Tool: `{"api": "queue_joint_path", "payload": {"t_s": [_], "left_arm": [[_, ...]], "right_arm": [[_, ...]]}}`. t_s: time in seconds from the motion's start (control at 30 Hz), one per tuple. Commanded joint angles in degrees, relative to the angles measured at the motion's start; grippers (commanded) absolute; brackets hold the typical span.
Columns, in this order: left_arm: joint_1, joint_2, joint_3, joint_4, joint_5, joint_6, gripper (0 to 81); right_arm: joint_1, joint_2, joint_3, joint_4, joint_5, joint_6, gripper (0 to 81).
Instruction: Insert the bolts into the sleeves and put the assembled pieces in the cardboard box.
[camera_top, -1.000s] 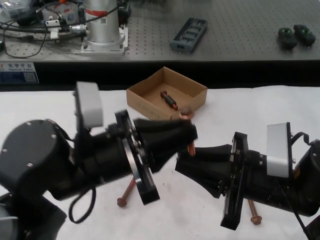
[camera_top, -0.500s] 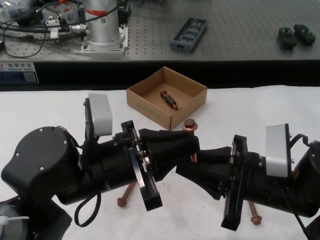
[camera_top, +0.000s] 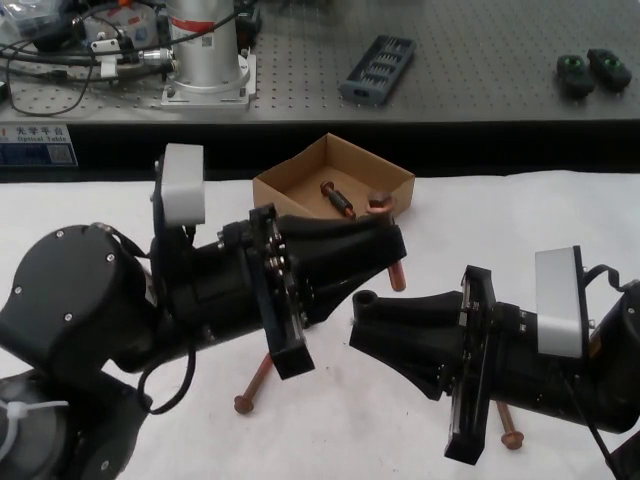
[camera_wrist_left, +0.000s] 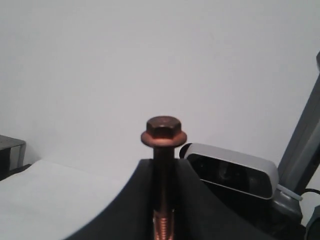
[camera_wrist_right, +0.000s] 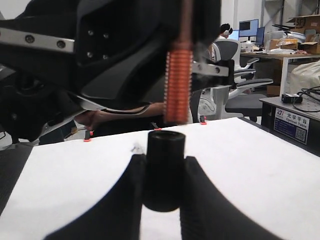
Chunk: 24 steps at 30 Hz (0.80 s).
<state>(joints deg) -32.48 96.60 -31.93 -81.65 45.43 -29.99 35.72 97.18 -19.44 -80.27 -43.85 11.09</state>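
My left gripper (camera_top: 393, 252) is shut on a copper bolt (camera_top: 397, 273), head up (camera_wrist_left: 163, 131), threaded end pointing down. Just under the bolt's tip (camera_wrist_right: 177, 85) stands a black sleeve (camera_wrist_right: 165, 165), upright, with a small gap between the two. My right gripper (camera_top: 366, 306) is shut on that sleeve (camera_top: 366, 300), its fingers (camera_wrist_right: 202, 195) on either side of it. The cardboard box (camera_top: 290, 193) sits on the white cloth behind both grippers. An assembled bolt and sleeve (camera_top: 338, 200) lies inside it.
Two loose copper bolts lie on the cloth, one (camera_top: 255, 385) under my left arm and one (camera_top: 510, 425) under my right arm. A perforated metal bench with a metal post (camera_top: 205, 45) and a black rack (camera_top: 378, 66) runs behind the box.
My left gripper dipped the bolt toward the sleeve, then lifted it; its tip now hangs above the sleeve's mouth. The left wrist has also turned. My right gripper stayed still.
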Motion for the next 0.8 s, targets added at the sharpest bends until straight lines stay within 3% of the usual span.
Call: {"api": "queue_joint_path", "payload": {"t_s": [0.0, 0.3, 0.57, 0.77], "left_arm": [[0.32, -2.01, -0.73, -1.56, 1.88, -1.45, 0.6], [3.72, -9.78, -0.73, 4.84, 4.91, -3.31, 0.6], [3.62, -11.49, -0.6, 22.99, 4.49, 10.57, 0.6], [3.62, -11.49, -0.6, 25.95, 3.87, 13.3, 0.6]], "right_arm": [[-0.26, -0.48, -0.31, -1.55, 0.41, 0.89, 5.8], [-0.26, -0.48, -0.31, -1.06, 0.42, 0.69, 5.8], [-0.26, -0.48, -0.31, -1.09, -0.54, 0.69, 5.8], [-0.26, -0.48, -0.31, -1.09, -0.73, 0.69, 5.8]]}}
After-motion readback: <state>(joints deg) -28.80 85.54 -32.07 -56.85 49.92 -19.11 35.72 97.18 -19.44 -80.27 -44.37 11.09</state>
